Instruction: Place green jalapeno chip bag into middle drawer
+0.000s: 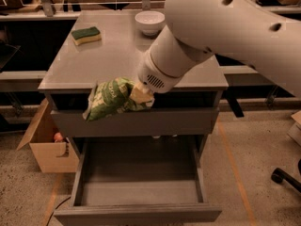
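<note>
My gripper (pixel 140 97) is shut on the green jalapeno chip bag (pixel 110 99), a crinkly green bag with pale lettering. It holds the bag in the air just past the front edge of the cabinet top, in front of the closed upper drawer front. The bag hangs to the left of my wrist. Below it, the middle drawer (pixel 136 186) is pulled out wide open, with a flat grey floor and nothing in it. My large white arm comes in from the upper right and hides the right rear of the cabinet top.
A green-topped yellow sponge (pixel 86 35) lies at the back left of the grey cabinet top (pixel 94 65). A white bowl (pixel 149 21) stands at the back middle. A cardboard box (pixel 44 142) sits on the floor left of the cabinet. A chair wheel (pixel 282 175) shows at the right.
</note>
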`<action>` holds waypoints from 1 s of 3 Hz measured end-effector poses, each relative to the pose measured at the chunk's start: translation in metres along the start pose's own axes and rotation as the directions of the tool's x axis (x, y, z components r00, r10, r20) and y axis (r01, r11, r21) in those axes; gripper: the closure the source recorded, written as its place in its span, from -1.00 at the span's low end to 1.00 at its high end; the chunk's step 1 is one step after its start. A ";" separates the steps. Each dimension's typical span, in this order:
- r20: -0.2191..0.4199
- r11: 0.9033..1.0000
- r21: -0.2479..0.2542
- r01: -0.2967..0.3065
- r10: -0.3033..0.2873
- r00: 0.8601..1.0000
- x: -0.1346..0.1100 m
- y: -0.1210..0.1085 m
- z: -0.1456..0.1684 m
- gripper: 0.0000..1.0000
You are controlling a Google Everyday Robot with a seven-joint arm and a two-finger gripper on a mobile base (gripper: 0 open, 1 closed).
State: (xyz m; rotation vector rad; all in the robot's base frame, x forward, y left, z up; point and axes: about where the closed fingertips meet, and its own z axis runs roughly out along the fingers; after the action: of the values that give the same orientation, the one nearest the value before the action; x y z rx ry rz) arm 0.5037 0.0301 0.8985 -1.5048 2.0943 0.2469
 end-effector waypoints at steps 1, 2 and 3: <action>-0.008 0.999 0.015 -0.046 0.047 0.999 0.023 0.024 0.006 1.00; -0.045 0.994 0.008 -0.109 0.109 0.993 0.050 0.042 0.027 1.00; -0.045 0.994 0.008 -0.109 0.109 0.993 0.050 0.042 0.027 1.00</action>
State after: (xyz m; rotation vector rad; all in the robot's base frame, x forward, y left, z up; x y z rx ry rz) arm 0.4627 0.0163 0.8427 -1.4073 2.2146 0.2489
